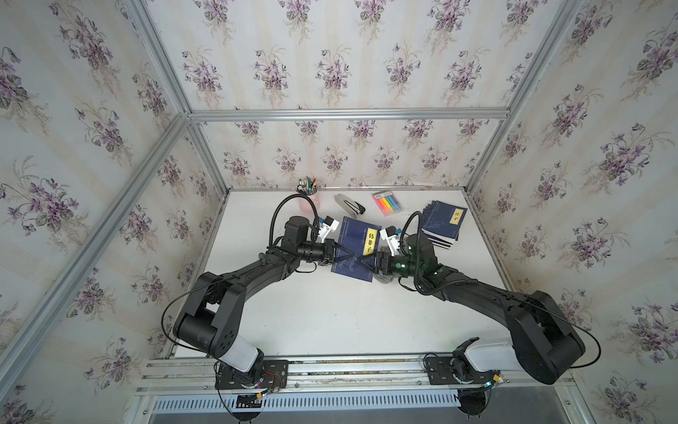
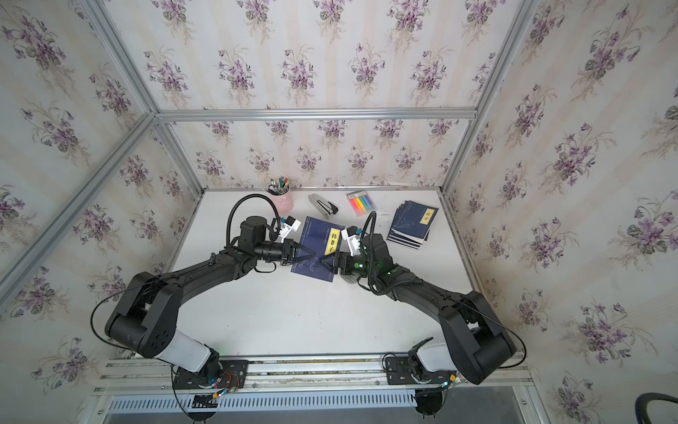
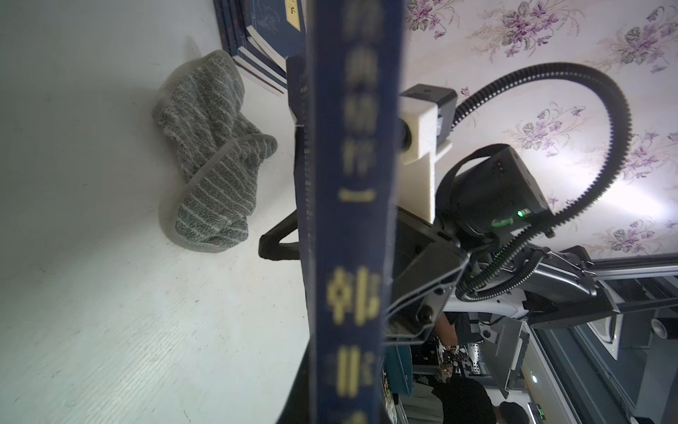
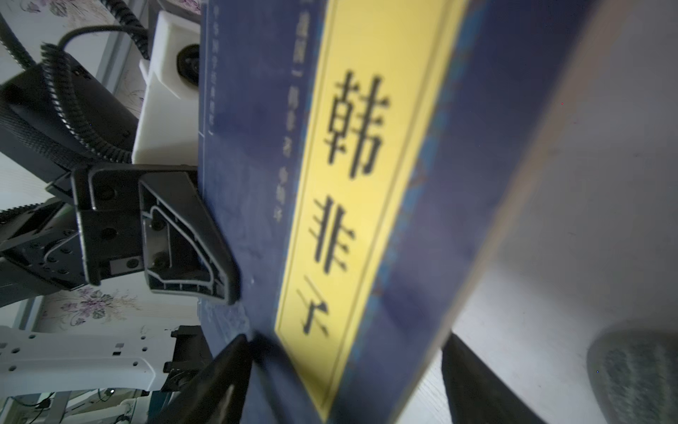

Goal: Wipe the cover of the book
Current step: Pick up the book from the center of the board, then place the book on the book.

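**Dark blue paperback book (image 1: 352,235), yellow title strip:** mid-surface, cover up, raised off the white surface (image 1: 330,319) between the two pincers.
**Left pincer (image 1: 349,255):** clenched on the book's spine-side edge.
**Right pincer (image 1: 364,261):** released, jaws spread above and below the opposite edge.
**Grey striped terry cloth (image 3: 212,165):** crumpled on the surface just beside the right pincer, unheld.
**Stack of matching blue books (image 1: 442,222):** far right.
**Pink pen cup (image 1: 308,200), grey stapler (image 1: 350,208), rainbow sticky flags (image 1: 388,202):** along the back edge.
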